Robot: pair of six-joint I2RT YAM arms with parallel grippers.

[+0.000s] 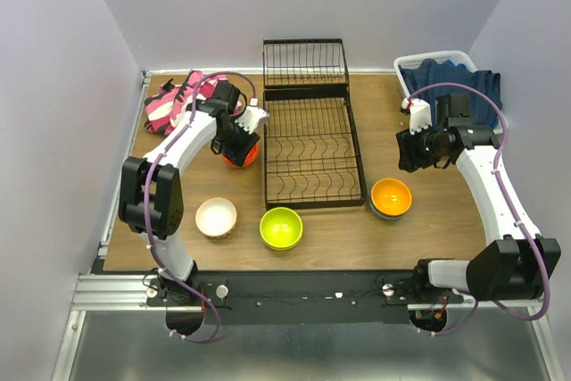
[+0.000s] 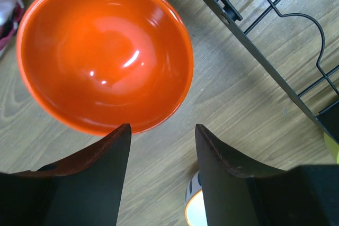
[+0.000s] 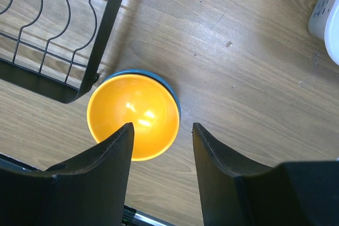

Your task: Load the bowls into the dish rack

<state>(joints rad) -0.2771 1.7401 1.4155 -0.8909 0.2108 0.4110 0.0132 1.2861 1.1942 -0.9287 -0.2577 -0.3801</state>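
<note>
The black wire dish rack stands in the middle of the table with no bowls in it. The red-orange bowl sits left of the rack. My left gripper hangs just above its near rim, open and empty. The orange bowl is nested in the blue bowl right of the rack's front corner. My right gripper is open and empty above the table beside them. The cream-white bowl and the lime green bowl sit near the front edge.
A pink striped cloth lies at the back left. A white laundry basket with dark blue fabric stands at the back right. The rack's edge runs close to the right of the red-orange bowl.
</note>
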